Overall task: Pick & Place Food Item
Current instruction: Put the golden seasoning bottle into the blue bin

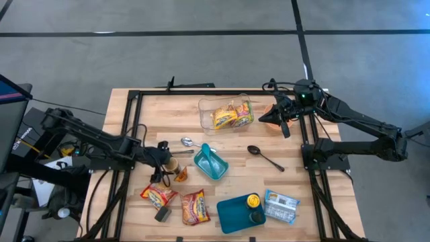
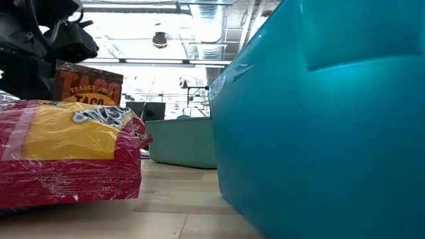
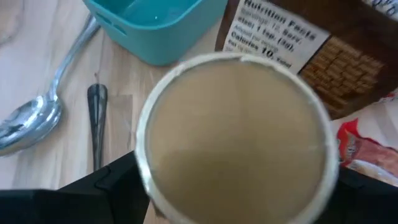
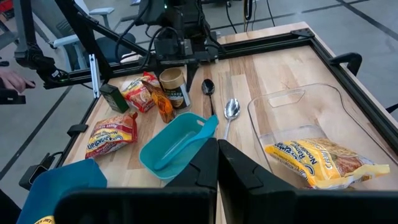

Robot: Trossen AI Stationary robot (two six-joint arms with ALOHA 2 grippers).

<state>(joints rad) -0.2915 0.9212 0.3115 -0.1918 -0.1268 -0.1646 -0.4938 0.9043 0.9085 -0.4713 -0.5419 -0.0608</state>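
Looking straight down, the left gripper [image 1: 168,165] sits clamped on a small round cup [image 1: 172,165] near the table's left middle, while the right gripper [image 1: 274,115] hovers beside the clear container [image 1: 225,113] holding a yellow noodle packet [image 1: 232,117]. From table height a teal tray [image 2: 325,119] fills about the right half of the picture. At the left wrist the cup's [image 3: 236,134] tan top hides the finger tips, and at the right wrist the dark fingers [image 4: 205,165] meet, pressed together.

The taco box [image 2: 89,85] reads "TRADER JOE'S TACO"; its back [image 3: 283,37] reads "Nutrition Facts".
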